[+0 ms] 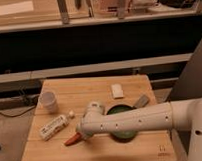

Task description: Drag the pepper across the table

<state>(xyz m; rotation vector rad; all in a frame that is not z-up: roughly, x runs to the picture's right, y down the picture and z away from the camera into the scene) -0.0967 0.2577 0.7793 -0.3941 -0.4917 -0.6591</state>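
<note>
Our end effector (82, 134) sits at the pepper (71, 140), near the front left of the bench (90, 89); we cannot tell its grip. We should press lightly and slide slowly, staying on the bench.

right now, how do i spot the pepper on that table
On the wooden table, look near the front left, at the gripper ending the white arm. The pepper poking out beside it is the only red-orange tapered thing, unlike the white bottle.

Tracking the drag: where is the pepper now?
In the camera view, the pepper lies front left on the table, beside the white bottle, with the gripper at its right end.
</note>
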